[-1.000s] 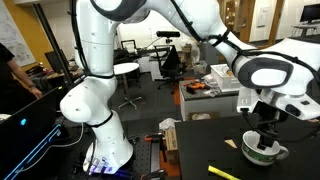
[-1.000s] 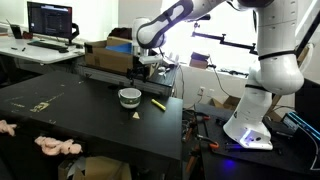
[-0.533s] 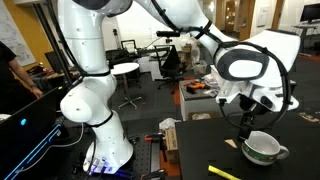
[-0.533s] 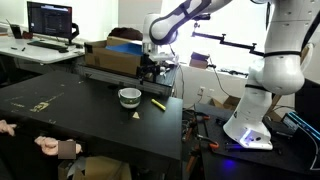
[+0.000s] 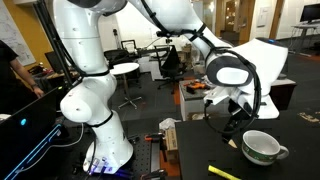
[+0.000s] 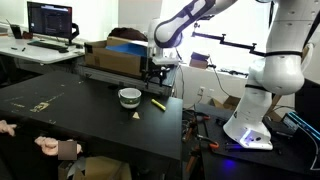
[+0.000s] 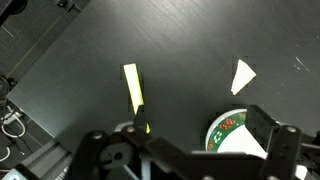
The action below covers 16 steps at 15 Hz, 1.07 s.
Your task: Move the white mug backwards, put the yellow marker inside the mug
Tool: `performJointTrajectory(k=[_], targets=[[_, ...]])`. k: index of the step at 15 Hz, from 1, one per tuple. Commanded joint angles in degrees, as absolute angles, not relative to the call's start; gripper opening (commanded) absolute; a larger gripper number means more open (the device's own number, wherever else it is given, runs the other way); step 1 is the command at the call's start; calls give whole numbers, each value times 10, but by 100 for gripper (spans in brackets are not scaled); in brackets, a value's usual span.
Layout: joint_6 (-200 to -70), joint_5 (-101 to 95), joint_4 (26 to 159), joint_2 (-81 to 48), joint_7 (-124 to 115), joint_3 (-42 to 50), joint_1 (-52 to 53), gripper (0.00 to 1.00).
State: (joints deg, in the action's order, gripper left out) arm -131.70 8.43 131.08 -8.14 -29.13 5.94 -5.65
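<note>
The white mug (image 5: 262,148) stands upright on the black table, its greenish pattern showing in the wrist view (image 7: 232,134); it also shows in an exterior view (image 6: 129,97). The yellow marker (image 7: 133,94) lies flat on the table beside the mug, apart from it, and shows in both exterior views (image 5: 222,173) (image 6: 157,103). My gripper (image 5: 237,122) hangs above the table between mug and marker, beside the mug rather than over it (image 6: 158,79). Its fingers are spread wide and hold nothing (image 7: 205,130).
A white triangular paper scrap (image 7: 243,76) lies near the mug. A cardboard box (image 6: 112,55) with a blue inside stands at the back of the black table (image 6: 60,100). The table edge (image 5: 178,150) drops off close to the marker.
The gripper was over the mug a second ago. It has shifted sideways toward the marker. The mug stays where it was set.
</note>
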Motion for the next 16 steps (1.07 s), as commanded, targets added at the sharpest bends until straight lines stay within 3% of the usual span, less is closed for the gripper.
performJointTrajectory(k=[1, 16], targets=[[-1316, 85, 1312, -81, -294, 64, -51, 100], [-1367, 91, 1278, -144, -276, 95, -71, 100]])
